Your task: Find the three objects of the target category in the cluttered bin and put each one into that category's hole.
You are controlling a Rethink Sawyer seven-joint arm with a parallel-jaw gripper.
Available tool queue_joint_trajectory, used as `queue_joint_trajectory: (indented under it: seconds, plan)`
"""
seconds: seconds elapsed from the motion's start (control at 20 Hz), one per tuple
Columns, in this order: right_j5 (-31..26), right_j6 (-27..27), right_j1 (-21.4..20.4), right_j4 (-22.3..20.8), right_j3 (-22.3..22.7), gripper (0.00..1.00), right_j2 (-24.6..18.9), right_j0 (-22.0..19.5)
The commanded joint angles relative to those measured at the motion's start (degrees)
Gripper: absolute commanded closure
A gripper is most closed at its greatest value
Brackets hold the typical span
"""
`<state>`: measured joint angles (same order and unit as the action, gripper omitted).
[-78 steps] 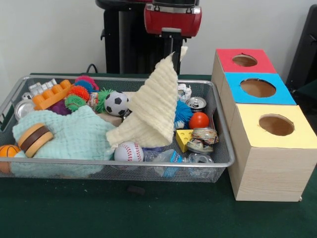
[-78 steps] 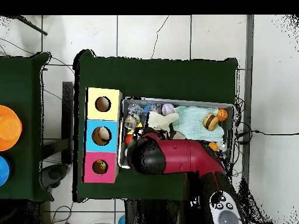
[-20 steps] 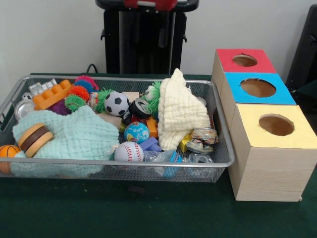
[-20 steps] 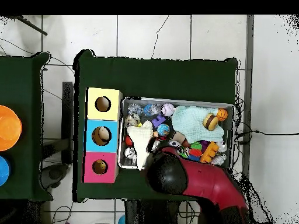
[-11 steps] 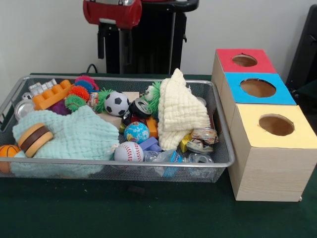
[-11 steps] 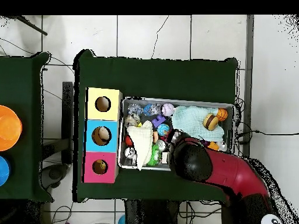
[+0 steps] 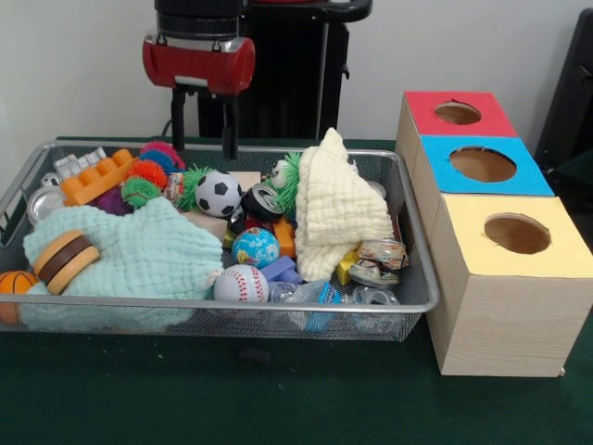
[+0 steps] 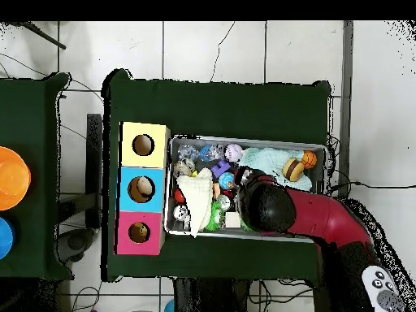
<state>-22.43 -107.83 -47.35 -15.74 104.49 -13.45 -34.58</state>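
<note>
The wire-mesh bin point(image 7: 232, 304) holds several toys: a soccer ball point(image 7: 219, 193), a globe ball point(image 7: 255, 247), a baseball point(image 7: 241, 284), a basketball point(image 7: 14, 283), an orange brick point(image 7: 97, 176), spiky balls point(image 7: 146, 173) and a can point(image 7: 260, 199). A cream cloth point(image 7: 338, 209) and a mint cloth point(image 7: 139, 255) cover part of the pile. My gripper point(image 7: 203, 144) hangs open and empty over the bin's far side, above the spiky balls and soccer ball. In the overhead view the red arm point(image 8: 268, 205) hides the gripper and the bin's point(image 8: 244, 140) middle.
Three wood-grain boxes with round holes stand beside the bin: red top point(image 7: 459, 113), blue top point(image 7: 482, 165), yellow top point(image 7: 514, 236). A burger toy point(image 7: 63, 260) lies on the mint cloth. Crumpled plastic bottles point(image 7: 320, 295) lie at the bin's front edge.
The arm has swung out over the bin. The gripper, only partly in sight a second ago in the front view, now hangs above the bin's far side. The toys have not moved.
</note>
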Motion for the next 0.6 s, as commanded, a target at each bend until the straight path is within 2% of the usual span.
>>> queue_joint_trajectory:
  seconds: [0.05,0.3,0.6]
  plan:
    - [-0.6,6.2,6.1,-5.1,-6.4,0.00,-5.4,-1.2]
    - [-1.3,8.4,10.3,-6.8,-10.2,0.00,-7.2,-3.2]
    - [-9.0,14.2,13.9,-6.8,-17.9,0.00,-11.6,-6.9]
